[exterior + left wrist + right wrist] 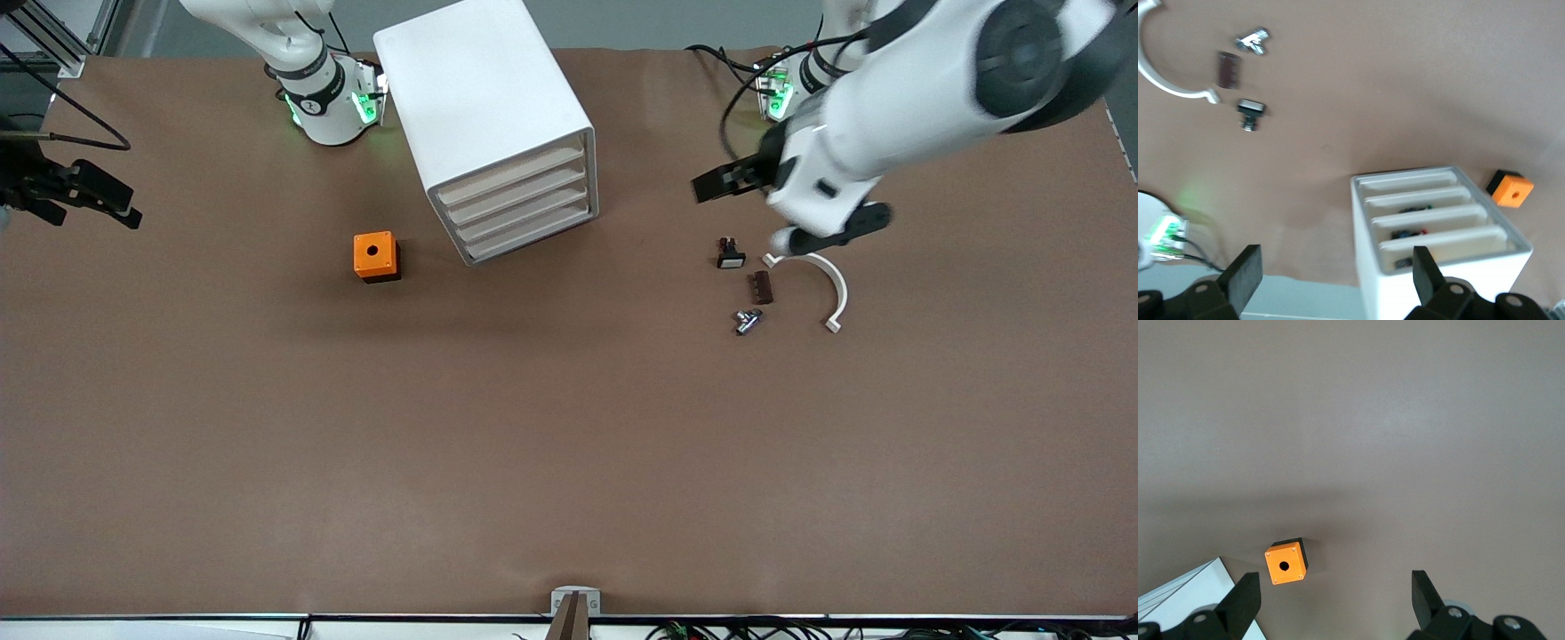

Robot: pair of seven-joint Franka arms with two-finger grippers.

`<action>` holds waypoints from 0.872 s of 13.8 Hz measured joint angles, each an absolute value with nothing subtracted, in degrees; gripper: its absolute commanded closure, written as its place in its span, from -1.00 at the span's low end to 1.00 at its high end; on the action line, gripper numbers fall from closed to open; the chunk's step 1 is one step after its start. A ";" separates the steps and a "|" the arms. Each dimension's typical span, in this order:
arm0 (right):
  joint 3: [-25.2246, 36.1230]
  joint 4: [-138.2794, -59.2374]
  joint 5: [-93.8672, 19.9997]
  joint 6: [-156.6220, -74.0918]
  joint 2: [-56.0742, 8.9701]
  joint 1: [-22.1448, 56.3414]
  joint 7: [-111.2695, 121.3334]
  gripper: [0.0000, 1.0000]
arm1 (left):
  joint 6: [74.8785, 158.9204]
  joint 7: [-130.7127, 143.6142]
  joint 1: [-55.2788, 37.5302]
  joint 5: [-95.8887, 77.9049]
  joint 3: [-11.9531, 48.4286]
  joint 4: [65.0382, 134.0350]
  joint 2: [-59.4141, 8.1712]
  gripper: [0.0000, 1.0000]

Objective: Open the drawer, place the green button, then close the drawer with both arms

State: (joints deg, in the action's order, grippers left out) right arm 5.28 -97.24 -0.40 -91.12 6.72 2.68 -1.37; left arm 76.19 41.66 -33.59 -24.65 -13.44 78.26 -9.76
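The drawer (532, 238) sits closed, the green button seemingly inside; our job looks done, left gripper (711, 184) and right gripper (89, 200) spread empty.

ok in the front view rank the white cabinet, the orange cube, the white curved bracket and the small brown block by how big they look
1. white cabinet, by far the largest.
2. white curved bracket, longer in span than the cube but thin.
3. orange cube; its place against the bracket is unsure.
4. small brown block, the smallest.

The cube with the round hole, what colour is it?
The cube is orange on top with a black base, clearest in the right wrist view.
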 measured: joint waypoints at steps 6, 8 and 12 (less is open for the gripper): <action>5.31 -97.22 -0.34 -91.23 6.98 2.67 1.38 -1.00 | 69.81 31.46 -25.71 -14.79 -13.45 79.30 -3.50 -0.98; 5.32 -97.12 -0.33 -90.76 7.28 2.67 1.62 -1.00 | 68.73 27.42 -22.38 -14.04 -13.46 79.37 -2.55 -0.98; 5.30 -97.10 -0.33 -90.34 7.38 2.68 1.75 -1.00 | 68.19 21.41 -18.19 -9.22 -13.45 80.42 -1.88 -0.98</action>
